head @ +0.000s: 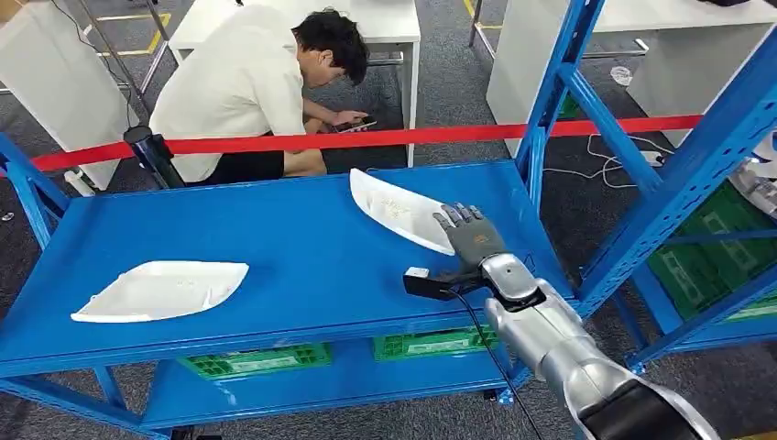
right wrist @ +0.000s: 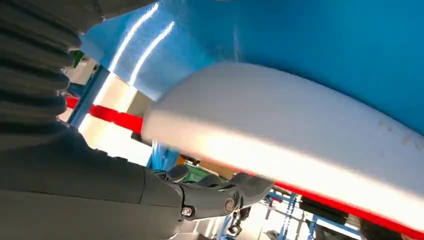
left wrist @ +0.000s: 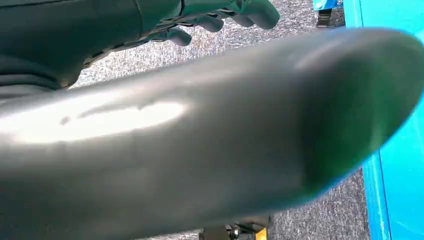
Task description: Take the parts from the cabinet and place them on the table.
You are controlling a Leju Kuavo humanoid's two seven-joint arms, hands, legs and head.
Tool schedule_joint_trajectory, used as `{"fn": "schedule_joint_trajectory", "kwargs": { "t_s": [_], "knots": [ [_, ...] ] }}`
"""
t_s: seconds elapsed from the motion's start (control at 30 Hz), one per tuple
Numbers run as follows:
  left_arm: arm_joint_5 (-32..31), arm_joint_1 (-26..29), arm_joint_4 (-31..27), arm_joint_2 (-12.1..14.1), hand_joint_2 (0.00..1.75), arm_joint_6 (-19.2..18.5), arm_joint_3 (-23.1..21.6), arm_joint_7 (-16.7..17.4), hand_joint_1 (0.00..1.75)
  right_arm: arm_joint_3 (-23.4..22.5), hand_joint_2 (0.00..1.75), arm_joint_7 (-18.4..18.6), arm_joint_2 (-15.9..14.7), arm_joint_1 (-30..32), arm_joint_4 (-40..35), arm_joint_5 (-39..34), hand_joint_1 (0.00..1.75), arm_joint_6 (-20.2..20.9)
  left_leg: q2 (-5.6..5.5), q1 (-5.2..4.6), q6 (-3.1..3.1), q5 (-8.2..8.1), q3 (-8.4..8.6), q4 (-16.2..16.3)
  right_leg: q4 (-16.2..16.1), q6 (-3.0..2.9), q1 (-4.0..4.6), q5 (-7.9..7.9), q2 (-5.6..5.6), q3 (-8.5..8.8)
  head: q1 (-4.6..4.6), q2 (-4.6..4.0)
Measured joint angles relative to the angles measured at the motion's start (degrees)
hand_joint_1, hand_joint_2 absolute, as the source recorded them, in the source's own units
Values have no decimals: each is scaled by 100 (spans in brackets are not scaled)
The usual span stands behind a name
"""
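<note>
Two white curved parts lie on the blue shelf top [head: 302,266]. One part [head: 160,290] rests at the front left. The other part [head: 399,209] lies at the right rear, and my right hand [head: 469,236] holds it by its right end. In the right wrist view that white part [right wrist: 300,135] runs close past the dark fingers [right wrist: 220,196], and the hand holds it. My left hand [left wrist: 220,17] hangs beside the shelf over grey carpet, fingers loosely bent and holding nothing.
A red tape [head: 366,139] stretches behind the shelf. A person [head: 247,82] crouches beyond it, looking at a phone. Blue uprights [head: 550,101] and a diagonal brace [head: 705,156] stand to the right. Green crates [head: 257,359] sit on the lower shelf.
</note>
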Motion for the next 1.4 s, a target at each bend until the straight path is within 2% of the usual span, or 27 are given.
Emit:
{"fn": "schedule_joint_trajectory", "kwargs": {
  "t_s": [0.2,0.33,0.47,0.57,0.67,0.7,0.73,0.77,0.8,0.87,0.93,1.03,1.07,1.13,1.4],
  "knots": [
    [0,0,0,-2,0,0,0,-4,0,120,175,-24,6,-46,26,80,0,-22,-1,-1,1,-1,-3,1,0,0,0,0,0,-1,0,0],
    [4,1,0,-22,0,15,0,-22,0,367,175,0,92,-175,52,303,0,-46,0,0,-1,1,-8,0,0,-3,2,8,1,-10,0,0],
    [0,13,2,-68,0,15,0,-7,0,656,175,135,208,-312,52,527,0,-239,-1,0,3,6,-19,1,0,-2,2,8,-1,-19,-2,0],
    [-31,15,9,-92,0,0,0,13,0,833,175,-121,271,-353,59,441,0,-404,-2,0,3,6,-22,1,0,-2,1,8,-2,-22,-2,0],
    [-81,3,9,-103,0,-39,0,-2,0,887,175,-662,373,-302,100,107,0,-398,-1,0,3,5,-27,1,0,-2,1,7,1,-28,-2,0],
    [-87,-2,9,-105,0,-46,0,-2,0,894,175,-686,417,-259,116,66,38,-389,1,0,3,5,-28,1,0,-3,1,7,2,-30,0,0],
    [-96,-3,9,-105,0,-52,0,-2,0,903,175,-693,463,-221,135,31,162,-355,0,0,3,5,-30,1,0,-3,1,7,1,-33,-2,0],
    [-98,-1,9,-105,0,-52,0,-2,0,914,175,-695,485,-195,162,-20,157,-282,0,0,3,5,-32,1,0,-3,2,7,0,-34,-2,0],
    [-98,1,9,-103,0,-55,0,-2,0,922,175,-691,509,-181,195,-77,161,-201,0,0,3,5,-34,1,0,-3,2,6,-1,-36,0,0],
    [-96,6,9,-103,0,-52,0,-22,0,927,175,-697,531,-176,243,-175,150,-94,-1,0,3,5,-36,1,0,-3,2,7,-1,-37,-2,0],
    [-66,9,9,-103,0,-26,2,-116,0,929,175,-754,533,-176,264,-249,150,-26,0,0,3,5,-36,1,0,-3,2,7,0,-38,-2,0],
    [-33,12,9,-101,0,31,13,-319,0,935,175,-763,531,-176,297,-321,169,-15,0,0,3,5,-37,1,0,-3,1,7,0,-38,-2,0],
    [-7,12,9,-98,175,33,15,-354,0,935,175,-763,529,-177,304,-328,175,-15,0,0,3,5,-37,1,0,-3,1,7,0,-39,0,0],
    [22,10,7,-90,175,70,22,-457,0,938,175,-763,527,-177,324,-356,175,-15,0,0,3,5,-37,1,0,-2,0,8,1,-39,-2,0],
    [-18,-38,-13,-57,175,665,70,-1093,0,942,175,-730,479,-194,341,-577,175,-68,0,0,3,6,-37,2,0,-2,0,8,0,-39,-2,0]
  ]
}}
